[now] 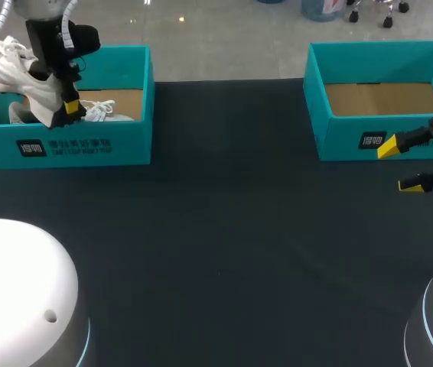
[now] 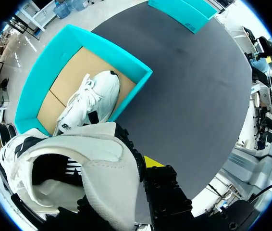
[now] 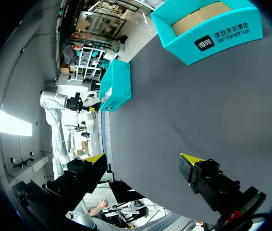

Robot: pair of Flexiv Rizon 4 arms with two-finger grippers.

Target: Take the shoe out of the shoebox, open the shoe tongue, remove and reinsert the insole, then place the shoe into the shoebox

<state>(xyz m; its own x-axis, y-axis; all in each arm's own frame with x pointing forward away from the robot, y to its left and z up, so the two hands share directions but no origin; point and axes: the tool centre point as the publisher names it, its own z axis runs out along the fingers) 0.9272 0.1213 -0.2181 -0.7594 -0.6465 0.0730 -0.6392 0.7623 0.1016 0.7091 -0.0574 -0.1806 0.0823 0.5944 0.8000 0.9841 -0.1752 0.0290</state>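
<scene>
One white mesh sneaker, clamped in our left gripper, may slip if the pinch is shallow. We note our right gripper idle, fingers apart.

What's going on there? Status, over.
Left gripper shut on white shoe, held above left shoebox. Right gripper open beside empty right shoebox. Second shoe in left shoebox. Nothing blocking.

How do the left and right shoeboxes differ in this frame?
The left shoebox has a white shoe lying on its brown floor; the right shoebox holds nothing. By the left shoebox the left gripper holds a second shoe lifted; before the right shoebox the right gripper is open and empty. Both are teal, lidless, with print on the front wall.
</scene>
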